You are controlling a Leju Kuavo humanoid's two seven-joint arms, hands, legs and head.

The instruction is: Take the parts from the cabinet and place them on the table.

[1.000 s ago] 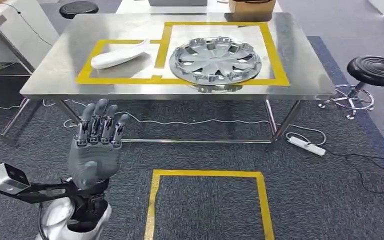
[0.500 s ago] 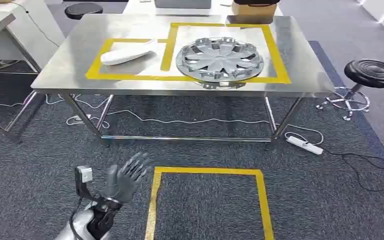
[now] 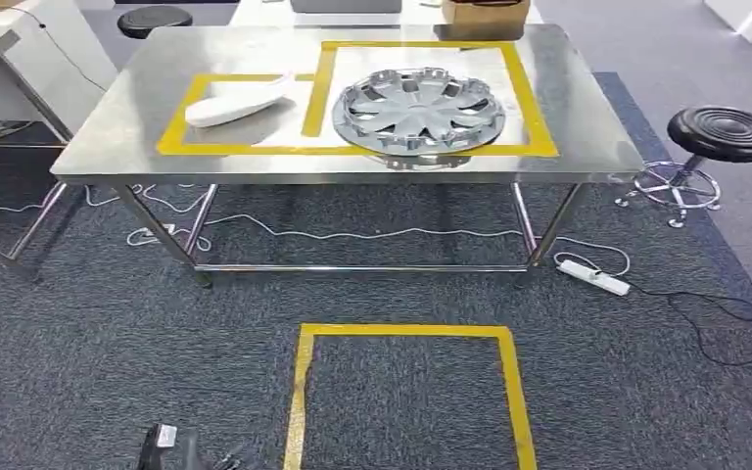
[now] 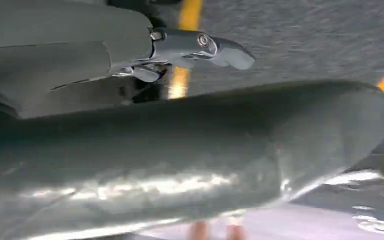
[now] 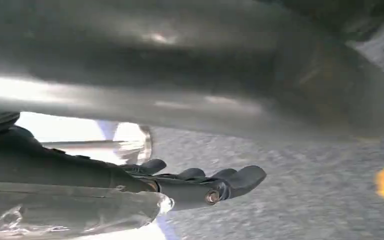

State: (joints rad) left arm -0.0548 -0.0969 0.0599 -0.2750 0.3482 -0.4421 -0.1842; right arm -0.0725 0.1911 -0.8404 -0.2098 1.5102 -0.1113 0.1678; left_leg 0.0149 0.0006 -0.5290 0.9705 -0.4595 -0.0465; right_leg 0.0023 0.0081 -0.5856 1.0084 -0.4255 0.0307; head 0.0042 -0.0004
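Steel table on dark carpet, both parts set down.
The silver plastic wheel cover (image 3: 418, 110) and white curved trim piece (image 3: 237, 103) lie inside yellow tape outlines on the stainless steel table (image 3: 108, 137). Left hand (image 4: 200, 47) and right hand (image 5: 200, 185) hold nothing, fingers extended. No legible writing.

Black stool (image 3: 726, 134), white power strip (image 3: 593, 277)
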